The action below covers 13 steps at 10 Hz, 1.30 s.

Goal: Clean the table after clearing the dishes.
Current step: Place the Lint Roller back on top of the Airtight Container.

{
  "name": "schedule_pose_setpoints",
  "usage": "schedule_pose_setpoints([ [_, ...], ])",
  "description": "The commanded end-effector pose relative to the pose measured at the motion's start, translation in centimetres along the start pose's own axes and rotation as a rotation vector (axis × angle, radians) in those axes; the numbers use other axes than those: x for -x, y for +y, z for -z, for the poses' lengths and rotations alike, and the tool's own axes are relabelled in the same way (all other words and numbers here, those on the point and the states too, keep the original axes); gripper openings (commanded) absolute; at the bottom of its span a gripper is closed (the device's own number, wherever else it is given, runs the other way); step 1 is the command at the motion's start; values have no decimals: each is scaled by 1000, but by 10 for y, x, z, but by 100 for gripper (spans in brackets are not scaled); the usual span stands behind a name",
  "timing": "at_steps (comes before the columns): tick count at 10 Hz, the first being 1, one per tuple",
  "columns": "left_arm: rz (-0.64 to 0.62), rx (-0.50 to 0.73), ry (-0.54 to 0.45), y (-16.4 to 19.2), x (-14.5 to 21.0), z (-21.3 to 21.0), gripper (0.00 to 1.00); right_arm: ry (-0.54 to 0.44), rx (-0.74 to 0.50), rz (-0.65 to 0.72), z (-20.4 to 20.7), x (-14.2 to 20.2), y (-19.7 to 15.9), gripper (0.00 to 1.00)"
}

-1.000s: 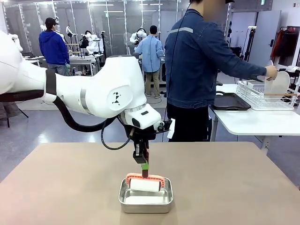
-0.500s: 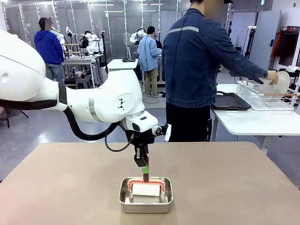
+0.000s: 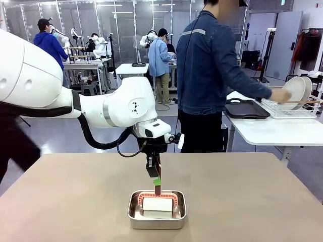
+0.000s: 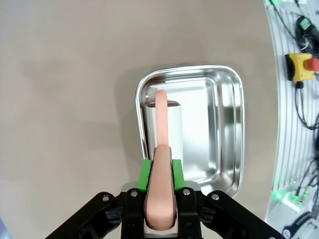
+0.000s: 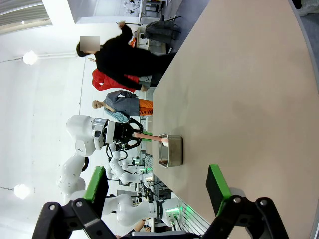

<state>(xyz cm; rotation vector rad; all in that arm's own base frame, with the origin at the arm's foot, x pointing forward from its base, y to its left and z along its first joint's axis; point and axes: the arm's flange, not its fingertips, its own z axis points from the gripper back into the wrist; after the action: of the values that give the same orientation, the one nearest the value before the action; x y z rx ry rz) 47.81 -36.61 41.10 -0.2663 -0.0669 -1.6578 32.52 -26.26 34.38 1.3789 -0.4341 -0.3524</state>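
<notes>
The left gripper (image 3: 157,182) pinches the salmon-handled roller (image 4: 162,149) upright inside the steel pan (image 3: 157,218), near the table's (image 3: 252,201) front edge, setting it down, while the right gripper (image 5: 157,191) gapes empty.

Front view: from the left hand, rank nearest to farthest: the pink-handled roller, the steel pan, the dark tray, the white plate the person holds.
1. Pink-handled white roller, gripped in the left hand.
2. Rectangular steel pan, directly beneath, around the roller.
3. Dark tray, on the white side table at far right.
4. Round white plate, beyond the tray, in the person's hand.
</notes>
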Motion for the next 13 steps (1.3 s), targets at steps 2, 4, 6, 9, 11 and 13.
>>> schedule_pose_setpoints([
  [2,-7,-12,3,14,3,0,31,-2,-11,-12,-1,0,3,100],
  [4,5,-57,4,14,2,-7,66,-2,-11,-12,-1,0,3,100],
  [6,-3,-76,10,13,-1,-12,98,-2,-11,-12,-1,0,3,100],
  [9,5,-101,27,9,-5,-23,100,-2,-11,-12,-1,0,3,100],
  [11,-13,-139,40,6,-6,-31,100,-2,-11,-12,-1,0,3,100],
  [13,-12,-158,41,2,-3,-38,100,-2,-11,-12,-1,0,3,100],
])
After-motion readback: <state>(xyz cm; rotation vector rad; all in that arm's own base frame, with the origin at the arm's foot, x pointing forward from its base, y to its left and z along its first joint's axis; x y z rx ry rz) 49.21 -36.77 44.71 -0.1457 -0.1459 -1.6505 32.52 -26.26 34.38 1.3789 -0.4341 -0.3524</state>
